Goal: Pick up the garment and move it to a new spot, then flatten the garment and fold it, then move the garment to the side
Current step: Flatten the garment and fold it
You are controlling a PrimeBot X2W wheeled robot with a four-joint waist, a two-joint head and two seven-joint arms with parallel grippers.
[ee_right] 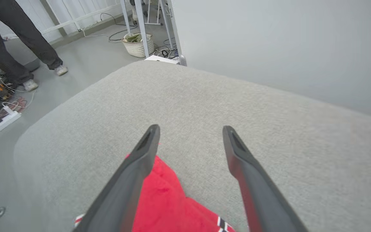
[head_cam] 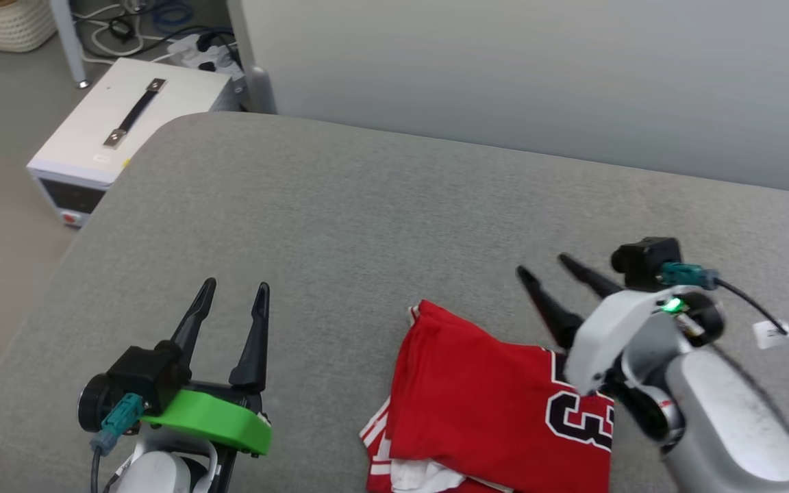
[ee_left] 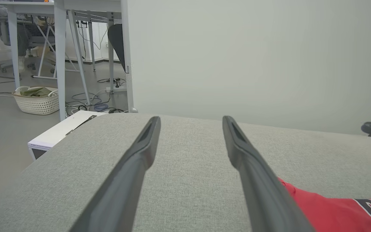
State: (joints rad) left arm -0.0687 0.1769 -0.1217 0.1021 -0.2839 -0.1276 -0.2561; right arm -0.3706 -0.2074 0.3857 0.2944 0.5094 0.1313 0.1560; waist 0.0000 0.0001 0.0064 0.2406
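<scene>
The garment [head_cam: 477, 404], a red jersey with black white-outlined numbers and striped trim, lies folded on the grey cushioned surface [head_cam: 367, 205] at the lower middle of the head view. Its red cloth also shows in the left wrist view [ee_left: 333, 206] and the right wrist view [ee_right: 166, 199]. My right gripper [head_cam: 545, 267] hovers over the garment's far right edge, open, nothing between its fingers. My left gripper [head_cam: 237, 287] stands open to the garment's left, apart from it, fingers pointing away over bare cushion.
A white box with a black strap handle [head_cam: 127, 123] sits on the floor past the cushion's far left corner. Cables and a woven basket [ee_left: 37, 100] lie by desk legs. A person's legs [ee_right: 18, 45] stand on the floor beyond the cushion's left edge.
</scene>
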